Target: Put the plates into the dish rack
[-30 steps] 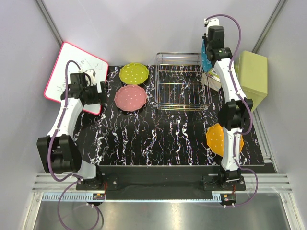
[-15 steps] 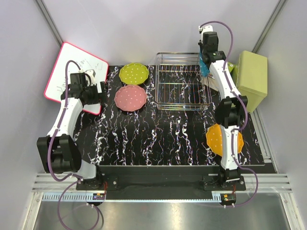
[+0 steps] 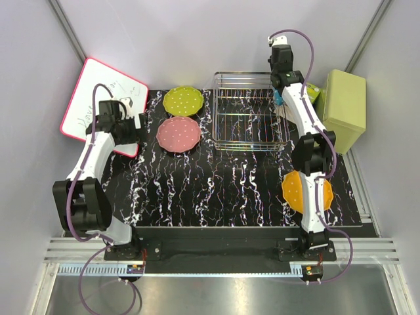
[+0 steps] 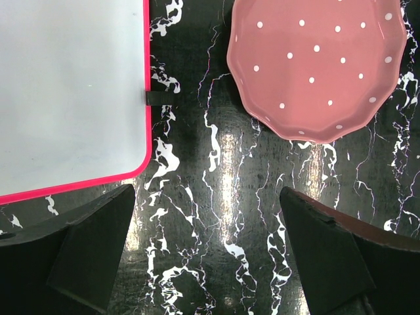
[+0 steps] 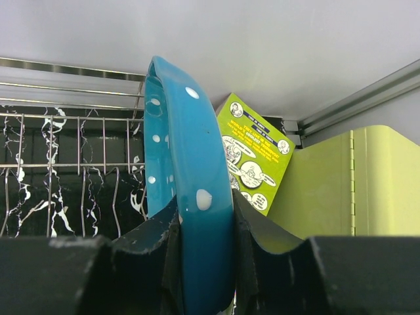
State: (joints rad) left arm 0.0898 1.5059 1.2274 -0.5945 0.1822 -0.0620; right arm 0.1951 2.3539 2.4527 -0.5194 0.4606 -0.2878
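Note:
My right gripper (image 5: 203, 223) is shut on the rim of the blue plate (image 5: 190, 177) and holds it on edge, upright, above the back right corner of the dish rack (image 5: 65, 118). In the top view the right gripper (image 3: 279, 90) and a sliver of the blue plate (image 3: 278, 99) sit at the right wall of the dish rack (image 3: 248, 148). The lime green plate (image 3: 182, 100) and the pink plate (image 3: 178, 133) lie flat left of the rack. The orange plate (image 3: 295, 190) lies at the front right, partly behind the right arm. My left gripper (image 3: 140, 128) is open and empty over bare table, left of the pink plate (image 4: 315, 65).
A pink-framed whiteboard (image 3: 98, 105) lies at the far left, its corner beside my left fingers (image 4: 92, 249). An olive-green box (image 3: 344, 108) stands right of the rack, with a green leaflet (image 5: 252, 157) leaning between them. Walls close in on three sides.
The right arm has lowered the blue plate, with barely any sideways shift. The left arm has shifted slightly.

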